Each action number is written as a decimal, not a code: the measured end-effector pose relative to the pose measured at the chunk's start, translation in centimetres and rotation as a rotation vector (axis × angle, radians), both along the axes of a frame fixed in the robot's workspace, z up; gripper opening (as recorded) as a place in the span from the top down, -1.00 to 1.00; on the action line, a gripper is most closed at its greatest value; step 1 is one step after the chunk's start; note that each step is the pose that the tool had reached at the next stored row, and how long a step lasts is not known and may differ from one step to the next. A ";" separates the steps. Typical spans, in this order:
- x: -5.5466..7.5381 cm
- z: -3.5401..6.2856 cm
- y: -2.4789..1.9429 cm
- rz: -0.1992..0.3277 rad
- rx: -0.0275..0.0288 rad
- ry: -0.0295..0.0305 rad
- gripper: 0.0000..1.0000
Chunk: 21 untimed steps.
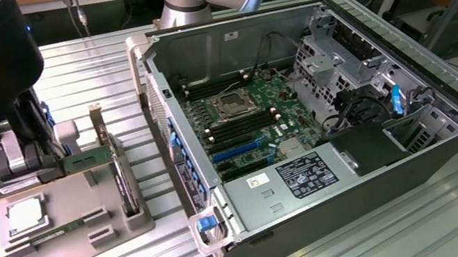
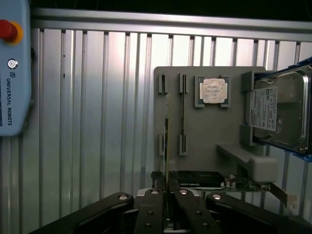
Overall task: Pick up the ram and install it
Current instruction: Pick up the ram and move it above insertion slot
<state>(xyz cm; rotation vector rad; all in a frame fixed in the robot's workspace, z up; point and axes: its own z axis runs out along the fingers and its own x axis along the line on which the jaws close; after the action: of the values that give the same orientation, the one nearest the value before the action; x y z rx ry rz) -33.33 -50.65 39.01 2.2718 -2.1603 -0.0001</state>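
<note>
The end effector (image 1: 32, 171) grips the ram (image 1: 84, 159) by its flat faces, seemingly to keep it on edge above the grey holder (image 1: 73, 237) beneath.

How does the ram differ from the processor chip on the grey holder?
The ram is long, narrow and green; the processor chip is square and silver. The ram stands on its edge; the chip lies flat. The hand grips the ram; the chip sits free in its recess. Both are at the grey holder, outside the computer case.
</note>
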 end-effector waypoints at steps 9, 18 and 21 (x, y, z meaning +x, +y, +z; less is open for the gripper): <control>1.9 0.00 0.19 0.000 -0.0001 0.0000 0.72; 3.6 0.01 1.13 0.000 -0.0001 0.0001 0.72; 4.4 0.00 1.49 0.000 0.0000 -0.0001 0.72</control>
<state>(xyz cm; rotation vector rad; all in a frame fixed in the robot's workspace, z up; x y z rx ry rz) -28.93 -49.16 39.01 2.2718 -2.1604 -0.0001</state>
